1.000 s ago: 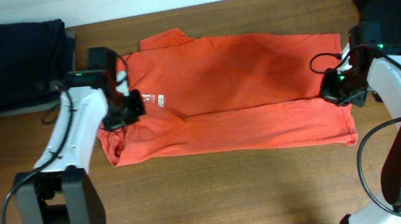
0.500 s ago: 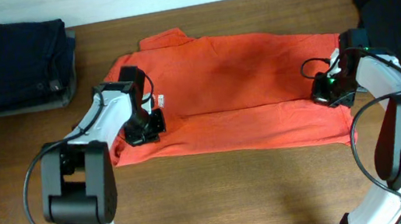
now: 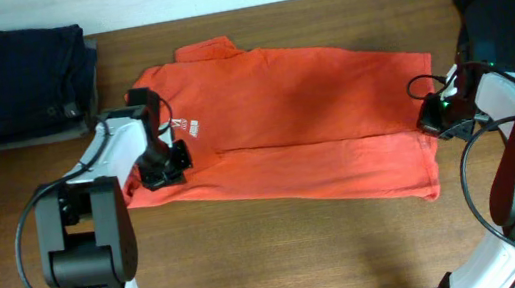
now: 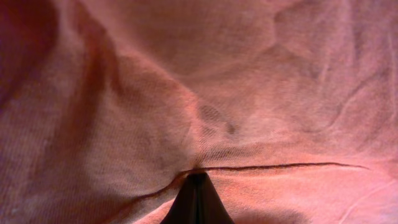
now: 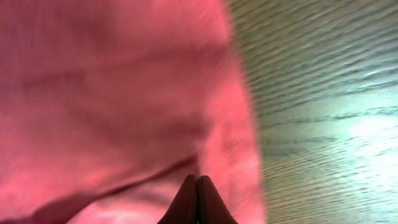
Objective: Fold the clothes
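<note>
The red-orange T-shirt [image 3: 303, 107] lies across the middle of the table, folded lengthwise, with white lettering [image 3: 188, 128] near its left end. My left gripper [image 3: 162, 165] sits on the shirt's left end at the fold line. In the left wrist view its fingers [image 4: 197, 177] are shut, with cloth [image 4: 186, 81] puckered at the tips along a dark fold edge. My right gripper [image 3: 433, 119] rests at the shirt's right edge. The right wrist view shows it [image 5: 198, 180] shut, a crease of the red fabric [image 5: 112, 93] running into its tips.
A stack of dark navy folded garments [image 3: 26, 80] sits at the back left. A black garment [image 3: 511, 7] lies at the back right, close behind the right arm. Bare wooden table [image 3: 284, 261] runs along the front, and wood [image 5: 323, 93] shows beside the shirt's right edge.
Both grippers moved inward over the shirt, then back outward. The shirt shifted with them. Its front edge now slants down toward the right and its left end sits differently.
</note>
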`<state>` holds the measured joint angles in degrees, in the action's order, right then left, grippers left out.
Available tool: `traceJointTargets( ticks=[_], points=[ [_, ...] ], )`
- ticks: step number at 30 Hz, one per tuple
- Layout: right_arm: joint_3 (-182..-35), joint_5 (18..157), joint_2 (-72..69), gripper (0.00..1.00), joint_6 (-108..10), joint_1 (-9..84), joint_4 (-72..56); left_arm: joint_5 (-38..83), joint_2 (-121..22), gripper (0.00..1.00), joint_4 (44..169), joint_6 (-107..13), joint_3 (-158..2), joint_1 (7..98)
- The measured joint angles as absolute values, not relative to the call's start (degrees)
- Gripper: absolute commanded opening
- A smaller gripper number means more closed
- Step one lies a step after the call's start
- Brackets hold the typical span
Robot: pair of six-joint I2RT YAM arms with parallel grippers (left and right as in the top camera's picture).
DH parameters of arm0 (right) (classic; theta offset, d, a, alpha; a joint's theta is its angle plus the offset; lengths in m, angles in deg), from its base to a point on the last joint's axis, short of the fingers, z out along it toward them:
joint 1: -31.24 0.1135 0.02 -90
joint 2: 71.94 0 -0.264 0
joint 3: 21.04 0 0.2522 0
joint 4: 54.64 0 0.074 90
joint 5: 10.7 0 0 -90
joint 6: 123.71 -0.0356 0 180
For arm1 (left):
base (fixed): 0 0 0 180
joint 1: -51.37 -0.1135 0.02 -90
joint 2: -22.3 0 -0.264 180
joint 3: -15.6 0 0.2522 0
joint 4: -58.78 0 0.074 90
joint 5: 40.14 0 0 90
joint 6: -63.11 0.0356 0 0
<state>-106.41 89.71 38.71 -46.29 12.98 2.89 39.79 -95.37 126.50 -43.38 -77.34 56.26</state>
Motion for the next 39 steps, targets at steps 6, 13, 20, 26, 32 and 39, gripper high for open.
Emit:
traceJointTargets(
  ticks=[6, 13, 20, 26, 32, 39],
  points=[
    [-106.4, 89.8, 38.7, 0.04, -45.9, 13.0, 3.2, 40.4, -95.4, 0.01, 126.5, -43.4, -77.4, 54.9],
    [-108.6, 95.9, 38.3, 0.04, -42.4, 13.5, 11.9, 40.4, -95.4, 0.01, 126.5, -43.4, -77.4, 54.9],
    [-108.7, 99.9, 37.6, 0.04, -38.7, 19.1, 11.5, 40.4, -95.4, 0.01, 126.5, -43.4, -77.4, 54.9],
    [-106.3, 98.9, 40.0, 0.04, -39.3, 21.2, 8.4, 40.4, -95.4, 0.01, 126.5, -43.4, -77.4, 54.9],
    [-105.9, 98.2, 41.5, 0.04, -39.8, 20.2, 8.4, 40.4, -95.4, 0.01, 126.5, -43.4, -77.4, 54.9],
    [-106.1, 97.3, 41.6, 0.04, -40.3, 18.8, 8.7, 40.4, -95.4, 0.01, 126.4, -43.4, -77.4, 54.9]
  ],
)
